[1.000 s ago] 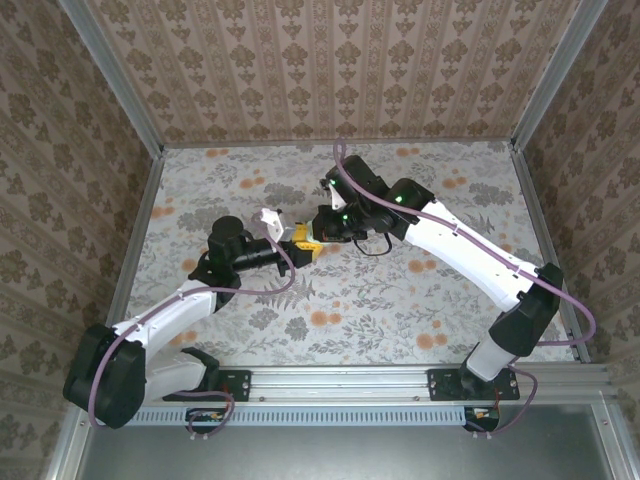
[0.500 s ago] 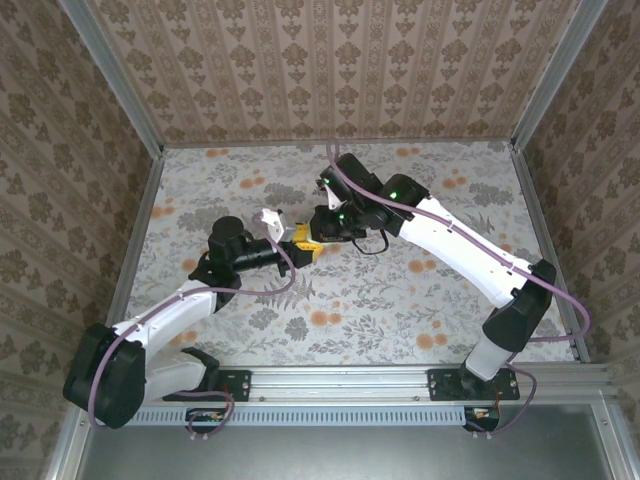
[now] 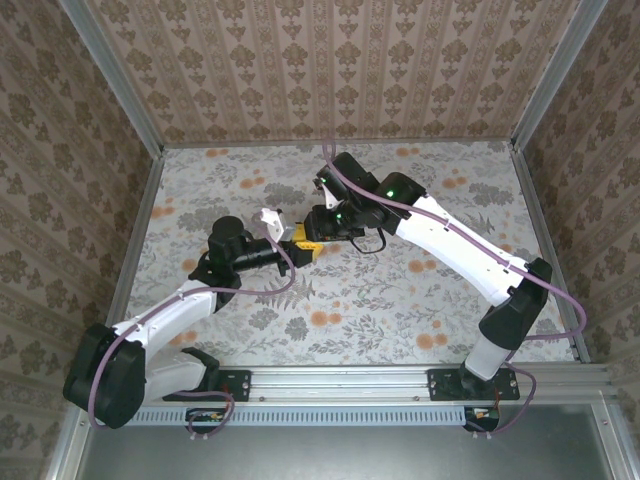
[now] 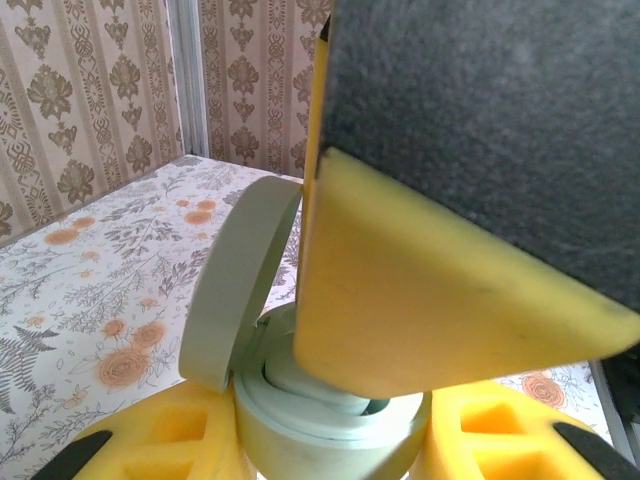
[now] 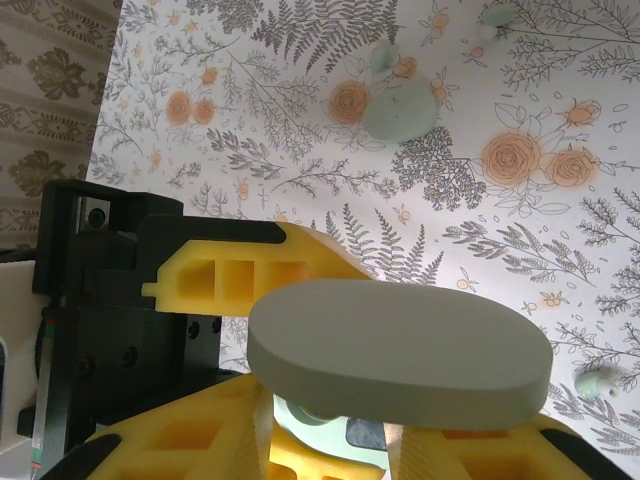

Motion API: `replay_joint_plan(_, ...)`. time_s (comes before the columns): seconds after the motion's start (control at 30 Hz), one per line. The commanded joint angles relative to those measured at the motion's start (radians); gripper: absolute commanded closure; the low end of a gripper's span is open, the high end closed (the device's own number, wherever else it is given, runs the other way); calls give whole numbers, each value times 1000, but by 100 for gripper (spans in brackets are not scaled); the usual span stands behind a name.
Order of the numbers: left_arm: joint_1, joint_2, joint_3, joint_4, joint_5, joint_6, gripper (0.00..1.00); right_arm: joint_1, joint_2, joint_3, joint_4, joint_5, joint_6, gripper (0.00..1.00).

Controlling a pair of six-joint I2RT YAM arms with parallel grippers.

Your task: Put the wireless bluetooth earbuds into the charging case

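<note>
A: From above, we saw the left gripper (image 3: 297, 244) and the right gripper (image 3: 314, 236) meeting tip to tip over the middle of the table (image 3: 420, 310). What they shared was too small for us to read there. Our worry was plain crowding: fingers that close could knock one another.

B: The left wrist view told us more. The charging case (image 4: 330, 430) was clamped low between the left fingers (image 4: 165, 445), its lid (image 4: 240, 285) standing open, and one right finger (image 4: 430, 300) reached down into its mouth. We judged that a sideways push from that finger could lever the case out of the grip or tilt it.

A: And the lid stood just beside that finger. A careless lift might have caught it and strained the hinge, or flipped it shut.

B: In the right wrist view we looked across the lid's outer face, with the right fingers (image 5: 180, 445) a little apart below it. Whether an earbud lay seated between them we could not tell. If one sat half in, we feared it would ride up with the fingers.

A: Beyond, pale green pieces (image 5: 400, 108) lay loose on the table, well apart from the case. We couldn't tell whether they were earbuds. If they were, they looked apt to roll away under a clumsy pinch.
</note>
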Motion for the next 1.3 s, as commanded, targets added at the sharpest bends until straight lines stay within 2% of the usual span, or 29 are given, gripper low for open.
replay_joint_plan(0.0, -6, -13, 7, 15, 4, 24, 100, -1, -24, 30, -17, -14, 4, 65)
replay_joint_plan(0.17, -2, -9, 9, 18, 5, 9, 100, -14, -82, -14, 40, -64, 8, 65)
replay_joint_plan(0.47, 28, 20, -3, 112, 40, -102, 100, -69, -213, -155, 126, -110, 62, 66)
replay_joint_plan(0.63, 49, 30, -10, 158, 50, -154, 100, -108, -266, -197, 80, -79, 41, 65)
replay_joint_plan(0.77, 74, 35, -17, 160, 62, -183, 100, -145, -290, -245, -2, -2, 12, 65)
replay_joint_plan(0.97, 138, 26, -43, 166, 68, -224, 100, -168, -320, -399, -30, 79, -26, 65)
replay_joint_plan(1.27, 173, -25, -79, 122, 48, -216, 100, -161, -305, -677, 191, 40, 45, 75)
